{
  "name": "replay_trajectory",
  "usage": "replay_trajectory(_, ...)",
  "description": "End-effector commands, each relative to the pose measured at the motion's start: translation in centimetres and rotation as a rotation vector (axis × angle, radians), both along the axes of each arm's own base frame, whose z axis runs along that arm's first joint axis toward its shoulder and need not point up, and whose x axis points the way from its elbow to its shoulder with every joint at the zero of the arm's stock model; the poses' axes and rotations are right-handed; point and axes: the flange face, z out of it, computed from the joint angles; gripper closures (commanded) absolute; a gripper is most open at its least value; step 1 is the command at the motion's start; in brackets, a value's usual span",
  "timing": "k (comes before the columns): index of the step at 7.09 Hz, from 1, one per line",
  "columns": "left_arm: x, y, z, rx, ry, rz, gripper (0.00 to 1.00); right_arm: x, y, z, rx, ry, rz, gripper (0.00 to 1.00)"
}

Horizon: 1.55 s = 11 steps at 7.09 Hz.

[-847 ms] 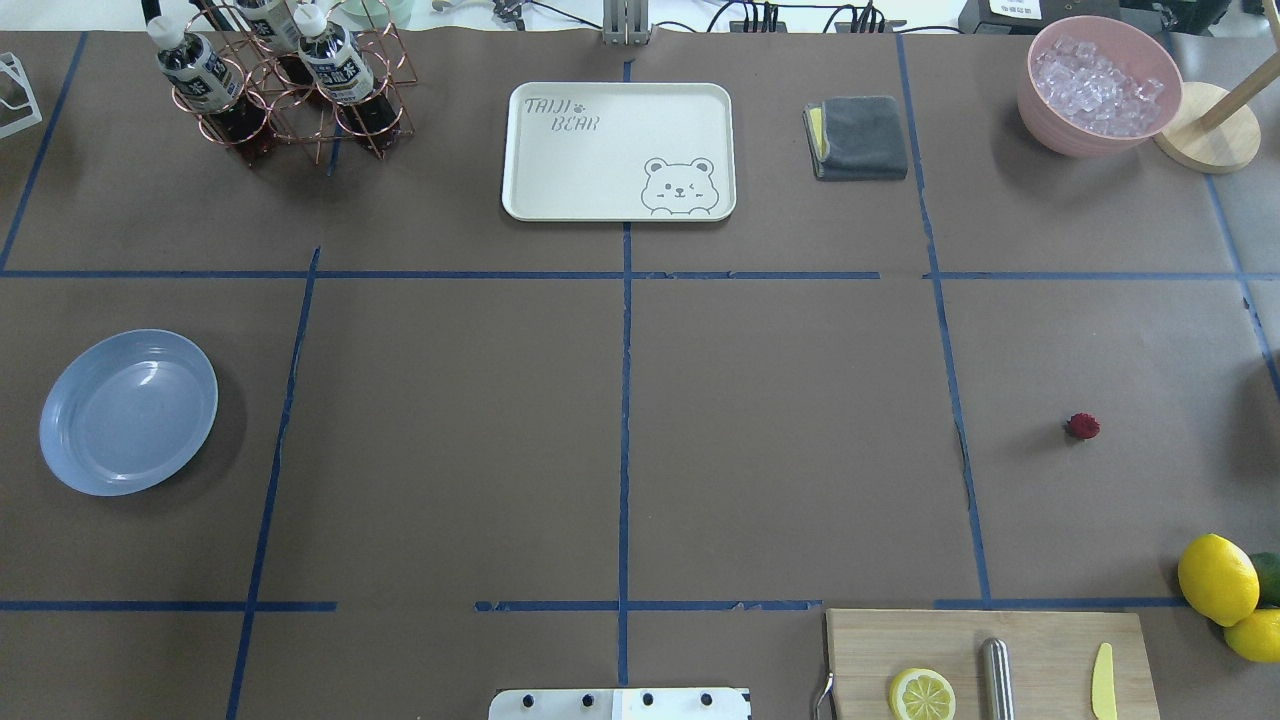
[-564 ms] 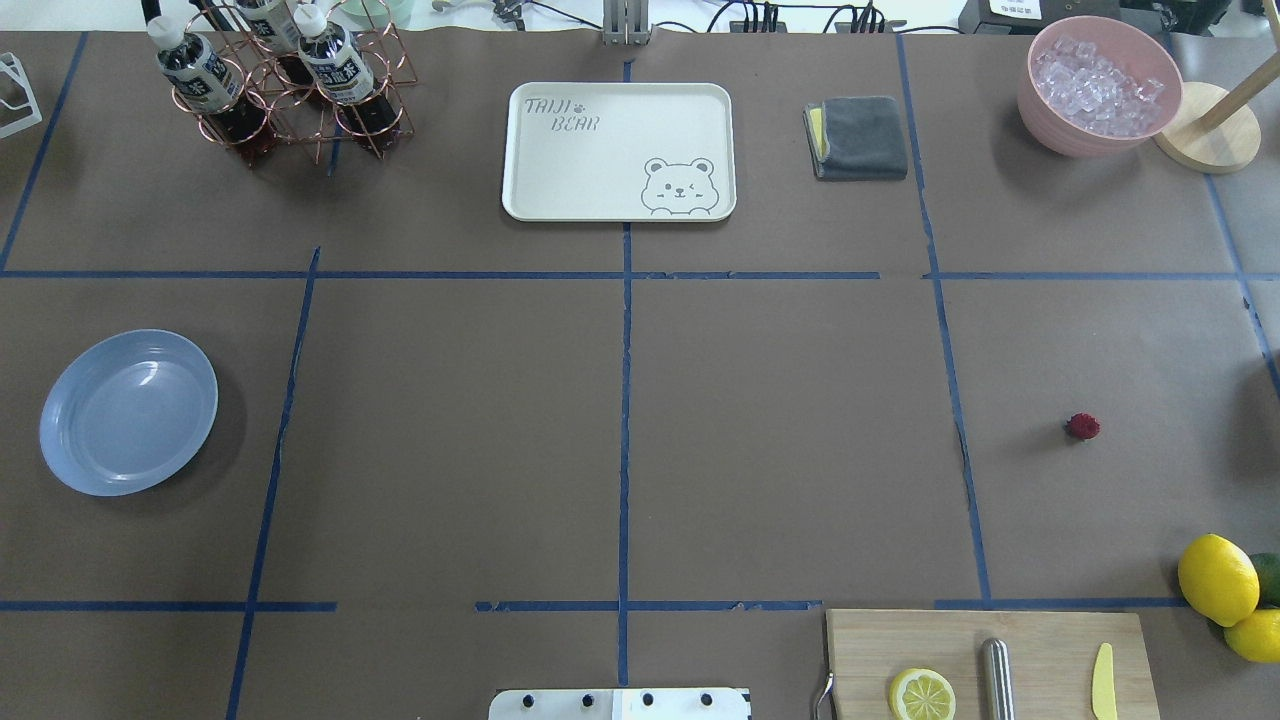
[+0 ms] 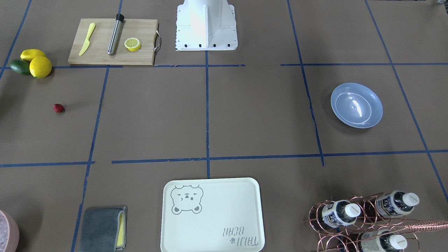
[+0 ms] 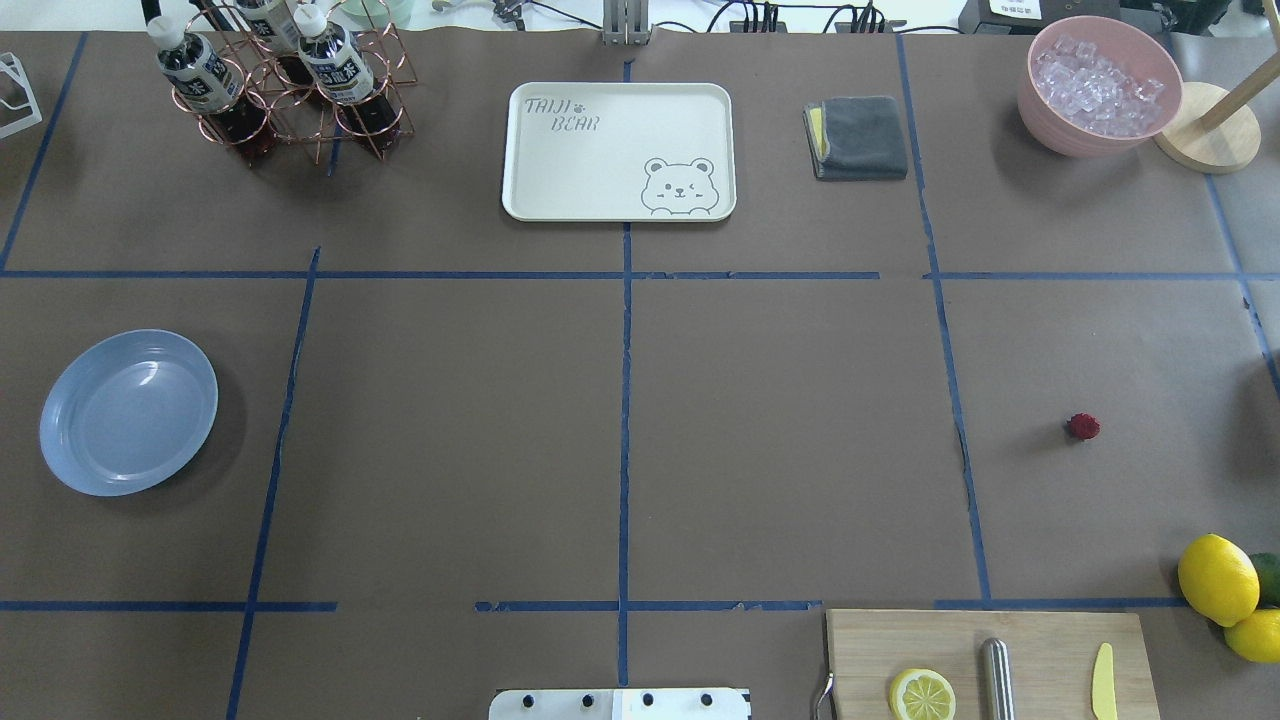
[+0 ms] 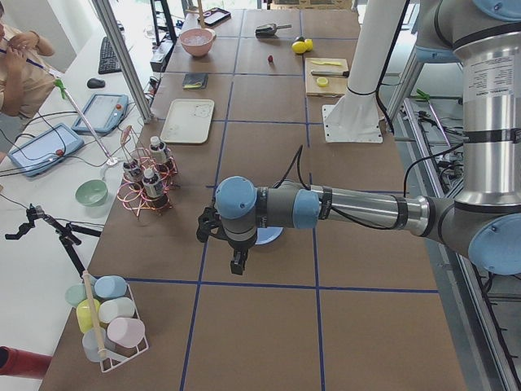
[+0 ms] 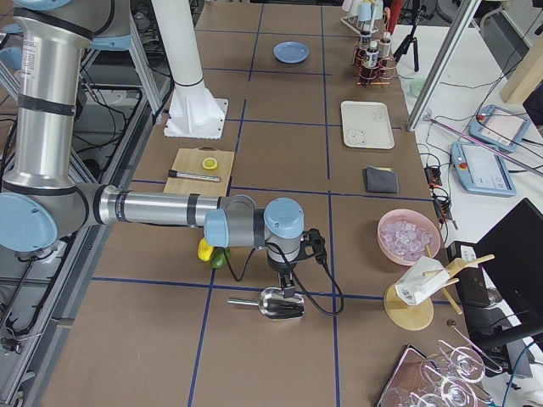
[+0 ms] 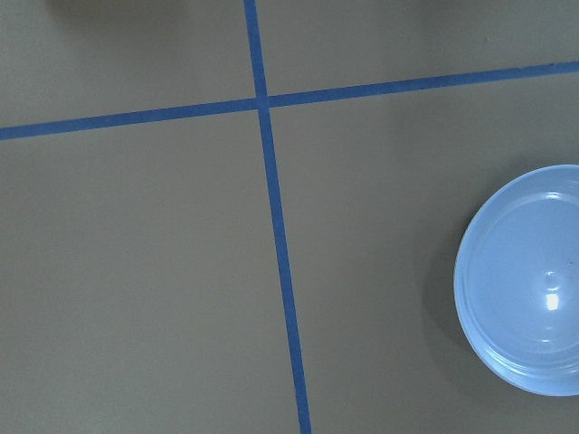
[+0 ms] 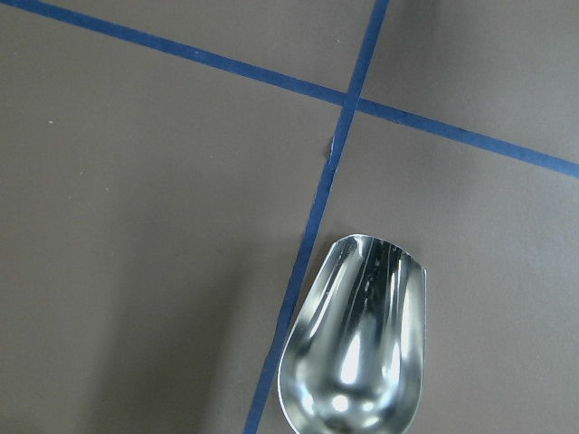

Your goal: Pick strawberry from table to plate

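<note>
Lying on the table, the strawberry rests directly on the brown paper in the middle-row grid cell on the robot's right. It is well apart from the two lemons and the avocado, which are grouped at the right edge. It is also well apart from the cutting board at the near edge.

The plate sits flat on the robot's far left, at the opposite end of the same grid row. It is well apart from the strawberry, with three blue tape lines between them.

Both arms show only in the side views.

Left arm: the left gripper points down above the table, near the plate, and the arm partly hides the plate in the exterior left view. The left wrist camera shows the plate at its right edge, beside a crossing of tape lines. Whether this claw is apart or together cannot be told.

Right arm: the right gripper points down over a metal scoop lying at the table's end on the robot's right. The right wrist camera shows the scoop's bowl beside a tape line. This claw's state cannot be told either.
</note>
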Motion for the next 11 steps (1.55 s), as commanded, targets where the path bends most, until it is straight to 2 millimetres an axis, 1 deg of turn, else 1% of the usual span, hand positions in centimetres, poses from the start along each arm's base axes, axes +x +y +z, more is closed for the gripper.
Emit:
replay_trajectory(1,0.1,-0.1,-0.3,0.017,0.007,0.004,0.00,-0.1,0.0,-0.1,0.005,-0.002,-0.004,0.00)
replay_trajectory(2,0.2,-0.1,0.3,0.021,0.009,0.006,0.00,-0.1,0.1,-0.1,0.001,-0.005,-0.002,0.00)
replay_trajectory(3,0.4,0.1,1.9,-0.010,0.030,0.008,0.00,-0.1,0.1,0.3,-0.011,-0.005,0.001,0.00)
replay_trajectory(4,1.4,0.8,1.7,-0.035,0.202,0.006,0.00,-0.3,0.3,0.5,-0.019,-0.038,-0.002,0.00)
replay_trajectory(5,2.1,0.2,1.1,0.019,0.225,0.028,0.00,-0.6,0.3,1.0,-0.027,-0.041,-0.009,0.00)
replay_trajectory(6,4.3,-0.2,1.2,0.102,0.228,0.083,0.00,-0.8,0.2,0.7,-0.022,-0.049,-0.015,0.00)
replay_trajectory(7,5.7,-0.3,2.6,0.122,0.232,0.116,0.00,-1.0,0.2,0.6,0.005,-0.069,-0.019,0.00)
replay_trajectory(8,6.9,-0.4,5.2,0.155,0.235,0.144,0.00,-1.1,0.1,0.8,0.030,-0.081,-0.020,0.00)
replay_trajectory(9,8.6,-0.2,6.8,0.095,0.242,0.119,0.00,-1.6,0.2,1.2,0.017,-0.116,-0.030,0.00)
replay_trajectory(10,10.3,-0.2,6.2,0.026,0.241,0.066,0.00,-1.9,0.2,1.0,0.016,-0.136,-0.036,0.00)
replay_trajectory(11,12.9,-0.2,5.4,0.020,0.208,0.042,0.00,-2.1,0.2,0.8,0.018,-0.156,-0.039,0.00)
